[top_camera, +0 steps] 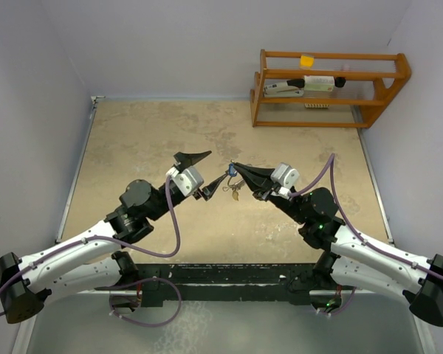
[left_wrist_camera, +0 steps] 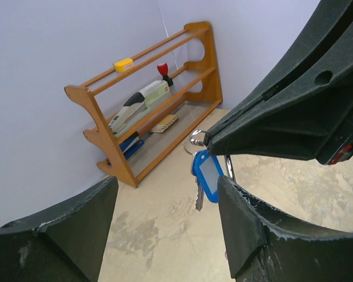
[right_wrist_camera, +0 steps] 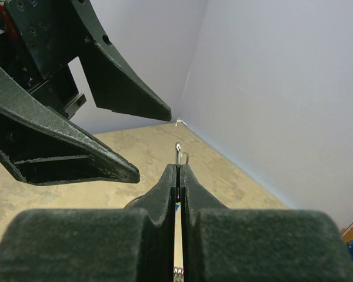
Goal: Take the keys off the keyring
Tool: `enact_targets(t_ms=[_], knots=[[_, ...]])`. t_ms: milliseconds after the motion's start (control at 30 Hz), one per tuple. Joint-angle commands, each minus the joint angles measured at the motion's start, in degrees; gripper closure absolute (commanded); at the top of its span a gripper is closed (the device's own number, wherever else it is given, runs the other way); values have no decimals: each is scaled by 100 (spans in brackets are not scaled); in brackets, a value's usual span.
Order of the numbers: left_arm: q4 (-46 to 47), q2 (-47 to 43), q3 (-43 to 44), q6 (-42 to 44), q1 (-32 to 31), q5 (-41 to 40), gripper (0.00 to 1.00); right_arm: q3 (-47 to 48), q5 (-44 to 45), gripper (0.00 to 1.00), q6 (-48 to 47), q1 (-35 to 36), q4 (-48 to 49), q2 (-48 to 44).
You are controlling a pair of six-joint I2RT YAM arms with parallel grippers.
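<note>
1. Two claws meet almost tip to tip above the middle of the counter [top_camera: 148, 140], well apart from all its edges.
2. The right claw [top_camera: 235, 167] is pinched closed on the keyring [right_wrist_camera: 178, 154], and a short arc of wire stands out past its fingertips.
3. The keys [left_wrist_camera: 207, 176] hang below that grip, off the counter, a blue key tag in front and a silver blade beside it.
4. The left claw [top_camera: 217, 165] is spread wide and grips nothing. In its wrist view the keys hang in the gap between its fingers [left_wrist_camera: 256, 235].
5. From above, its lower fingertip sits just beside the keys. I cannot tell whether they touch.
6. Bare counter shows to the left of, behind and in front of the claws. Walls [top_camera: 37, 110] bound the left, back and right edges.
7. A wooden rack [top_camera: 328, 57] stands in the back right corner, near the walls and well apart from both claws.
8. A black rail [top_camera: 221, 276] runs along the near edge between the arm bases.
</note>
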Motion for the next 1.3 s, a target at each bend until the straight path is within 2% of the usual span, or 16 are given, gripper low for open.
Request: enact_targets(t_ms=[0,500,900,1167,1267], knots=[[724,103,13,-207,-10,276,34,289,-132,100,78,31,277,-109],[1463,495,-195,-222,-10,135,36,272,-255,100,183,32,312,-175],[1607,731,-190,-364,-10,459,45,269,-286,100,222,31,374,-145],[1759,962,-157,-543,-10,748,55,273,-299,100,257,31,442,-101],[1807,1047,-154,-606,-8,802,66,265,-299,100,274,31,461,-87]])
